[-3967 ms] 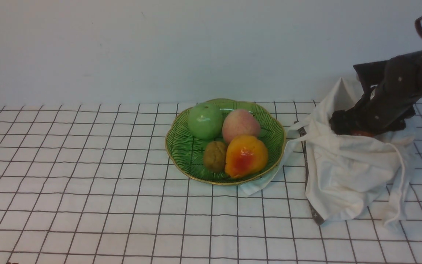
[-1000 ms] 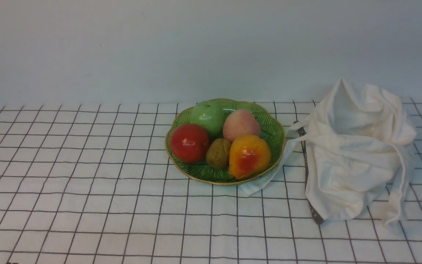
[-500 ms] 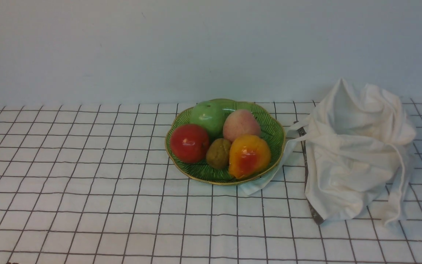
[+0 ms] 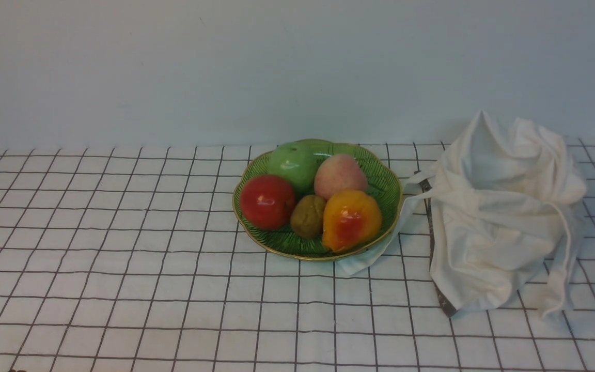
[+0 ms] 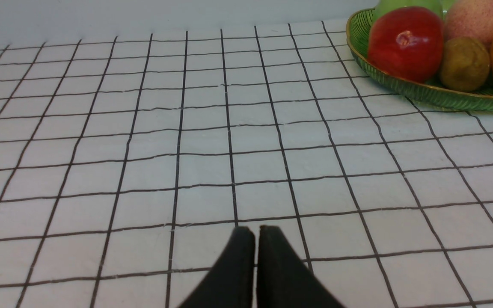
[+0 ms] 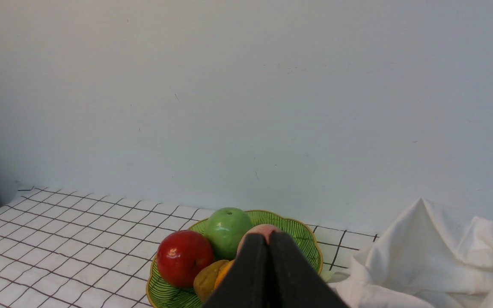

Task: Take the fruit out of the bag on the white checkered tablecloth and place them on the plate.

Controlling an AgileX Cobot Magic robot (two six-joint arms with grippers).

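Five pieces sit on the green scalloped plate | new arrival: glossy red apple, now beside the green fruit | left gripper, right gripper: narrow, nothing held | unloading looks finished

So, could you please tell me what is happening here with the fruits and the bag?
Neither gripper is handling anything: the left gripper and the right gripper are both shut, with nothing between their fingertips. Five fruits, including the red one, lie together on the green plate. The white bag lies slumped on the tablecloth; I cannot tell whether anything remains inside.
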